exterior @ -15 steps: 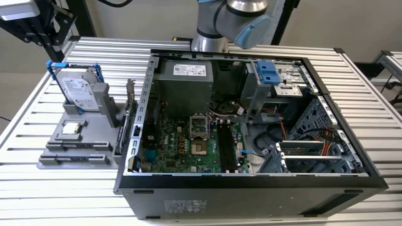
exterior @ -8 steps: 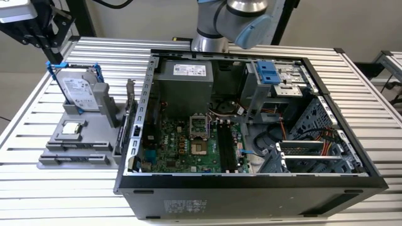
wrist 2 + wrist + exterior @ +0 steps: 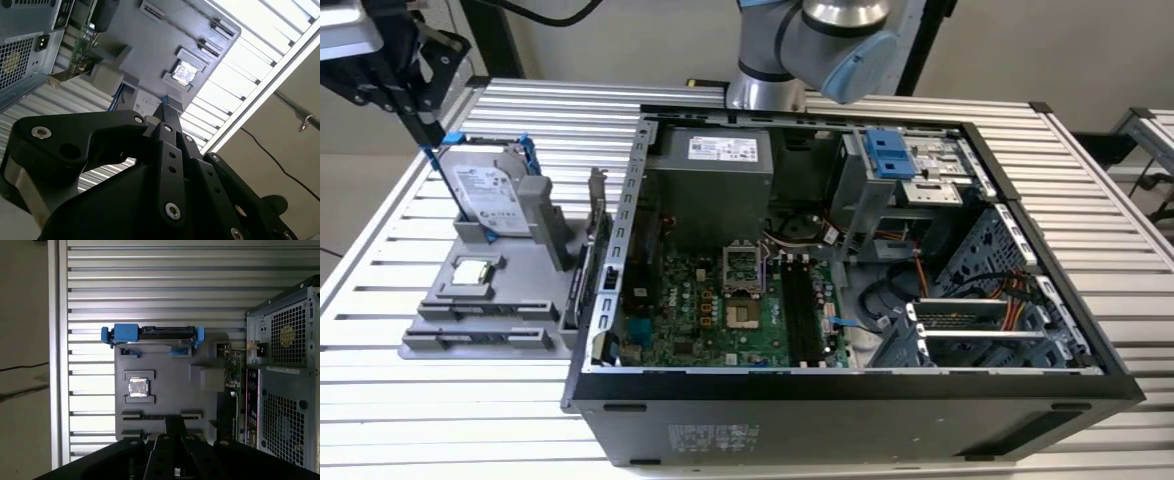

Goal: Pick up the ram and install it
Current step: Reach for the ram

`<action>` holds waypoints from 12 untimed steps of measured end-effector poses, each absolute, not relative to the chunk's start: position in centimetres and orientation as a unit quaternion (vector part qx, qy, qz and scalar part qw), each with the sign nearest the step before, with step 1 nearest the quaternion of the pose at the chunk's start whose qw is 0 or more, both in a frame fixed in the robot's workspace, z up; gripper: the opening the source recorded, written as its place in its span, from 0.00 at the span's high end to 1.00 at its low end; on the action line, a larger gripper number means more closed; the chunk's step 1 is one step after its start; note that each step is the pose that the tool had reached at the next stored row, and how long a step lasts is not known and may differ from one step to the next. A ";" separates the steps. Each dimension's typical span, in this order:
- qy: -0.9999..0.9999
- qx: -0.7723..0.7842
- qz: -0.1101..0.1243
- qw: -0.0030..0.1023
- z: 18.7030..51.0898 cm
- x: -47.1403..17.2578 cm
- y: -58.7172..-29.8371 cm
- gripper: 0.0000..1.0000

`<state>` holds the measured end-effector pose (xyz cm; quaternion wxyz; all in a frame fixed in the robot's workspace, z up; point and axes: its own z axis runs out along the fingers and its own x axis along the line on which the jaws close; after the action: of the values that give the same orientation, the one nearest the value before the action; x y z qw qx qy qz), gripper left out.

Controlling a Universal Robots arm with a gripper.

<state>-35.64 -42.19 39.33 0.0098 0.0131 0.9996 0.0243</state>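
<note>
**Entry: ram pickup, judged to be at the approach stage.**

- **Pincer** (image 3: 172,420): poised above the grey fixture (image 3: 170,367). The fingers are drawn together and nothing is gripped.
- **Handling note:** The step is judged best done with the fingers opened before any descent. They should be squared across the stick's thin faces at mid-length and lowered straight. The small square chip (image 3: 138,387) at the fixture's middle and the blue-framed hard drive (image 3: 155,332) at its far end are thereby spared. A vertical lift is judged safest.
- **Ram:** its place cannot be told for certain. It is judged to stand edge-up in the fixture's long slot (image 3: 160,416), just beside the pincer tip, where a thin dark strip is seen. Green board and chips cannot be made out.
</note>
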 end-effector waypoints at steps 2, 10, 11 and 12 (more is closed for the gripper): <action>1.000 0.013 0.024 0.010 39.3 -35.7 -42.5 1.00; 1.000 0.013 0.024 0.010 39.3 -36.0 -44.1 1.00; 1.000 0.013 0.024 0.010 39.3 -36.0 -44.3 1.00; 1.000 0.013 0.024 0.010 39.3 -36.0 -44.5 1.00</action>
<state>-35.98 -44.53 39.31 0.0098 0.0132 0.9996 0.0243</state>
